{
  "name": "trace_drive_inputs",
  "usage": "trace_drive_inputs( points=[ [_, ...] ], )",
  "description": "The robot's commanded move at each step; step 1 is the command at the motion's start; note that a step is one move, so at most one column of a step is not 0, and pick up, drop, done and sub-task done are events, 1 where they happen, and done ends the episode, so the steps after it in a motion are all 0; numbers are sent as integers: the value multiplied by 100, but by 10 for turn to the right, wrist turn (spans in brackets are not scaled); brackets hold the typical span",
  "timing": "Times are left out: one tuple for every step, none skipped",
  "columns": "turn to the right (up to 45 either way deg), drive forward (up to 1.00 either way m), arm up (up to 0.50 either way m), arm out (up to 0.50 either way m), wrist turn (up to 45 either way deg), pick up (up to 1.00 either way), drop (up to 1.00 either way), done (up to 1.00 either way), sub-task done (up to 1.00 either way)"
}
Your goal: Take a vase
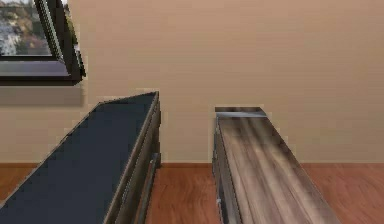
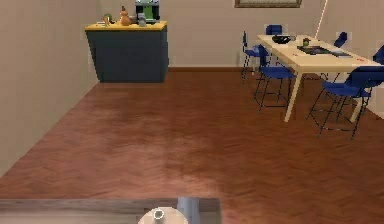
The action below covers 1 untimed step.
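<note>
We note window point(image 1: 35, 40) cut off by forward view's top and left edges. Dark-topped cabinet point(image 1: 95, 165) and wood-topped unit point(image 1: 265, 165) both run off bottom edge; near ends unseen. In arm side view, small items point(image 2: 125, 16) on blue counter point(image 2: 127, 52) too small for us to name. Wall frame point(image 2: 268, 3) cropped by top edge. Blue chair point(image 2: 350, 90) clipped at right edge.

We note a reddish wood floor point(image 2: 180, 135) running to the far wall. In the far left corner stands a dark blue cabinet point(image 2: 127, 58) with a yellow top point(image 2: 100, 28), bearing small objects point(image 2: 124, 16) too small to name. To the right, a pale dining table point(image 2: 300, 60) carries dark items point(image 2: 318, 50), with blue chairs point(image 2: 268, 78) around it. A framed picture point(image 2: 268, 3) hangs above.
</note>
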Motion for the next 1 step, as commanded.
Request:
trace_drive_inputs(
  points=[
    [0, 0, 50, 0, 0, 0, 0, 0, 0]
  ],
)
